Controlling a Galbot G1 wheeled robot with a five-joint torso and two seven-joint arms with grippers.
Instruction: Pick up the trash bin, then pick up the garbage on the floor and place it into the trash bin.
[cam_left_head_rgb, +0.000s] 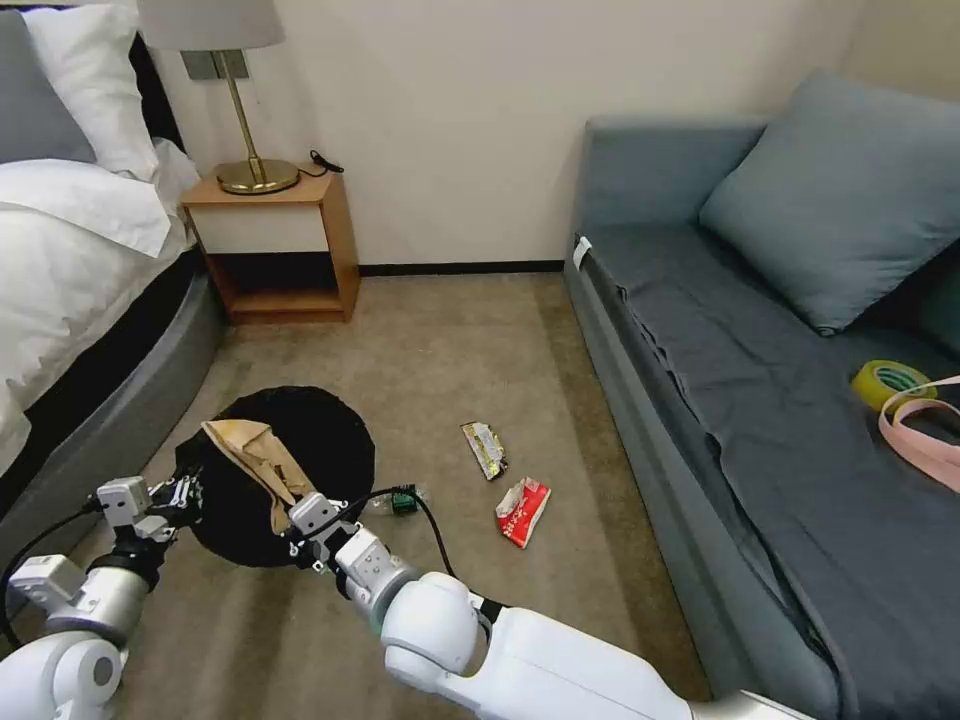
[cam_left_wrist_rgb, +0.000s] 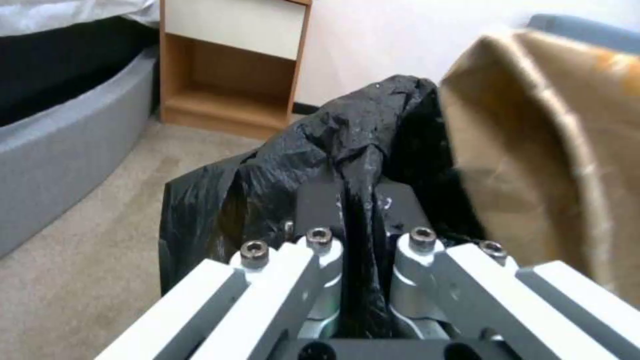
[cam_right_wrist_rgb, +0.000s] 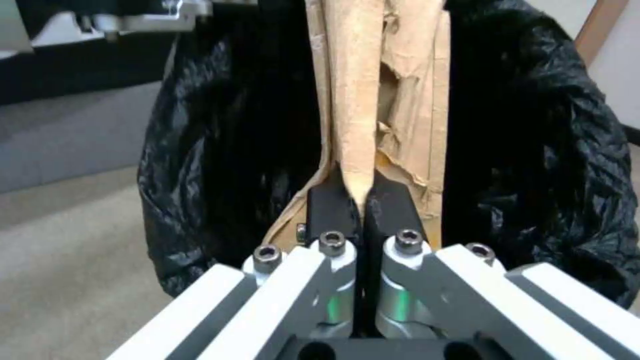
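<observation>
Right gripper (cam_right_wrist_rgb: 360, 200) pinches paper bag (cam_right_wrist_rgb: 373, 100) — over trash bin (cam_left_head_rgb: 320, 430).

Bedroom: bed (cam_left_head_rgb: 70, 230), nightstand (cam_left_head_rgb: 275, 240), lamp (cam_left_head_rgb: 235, 90)

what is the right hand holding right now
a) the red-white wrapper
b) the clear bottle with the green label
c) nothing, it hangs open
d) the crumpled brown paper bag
d: the right hand is pinched shut on an edge of the crumpled brown paper bag, held over the black-lined trash bin, while the red-white wrapper lies on the carpet.
</observation>
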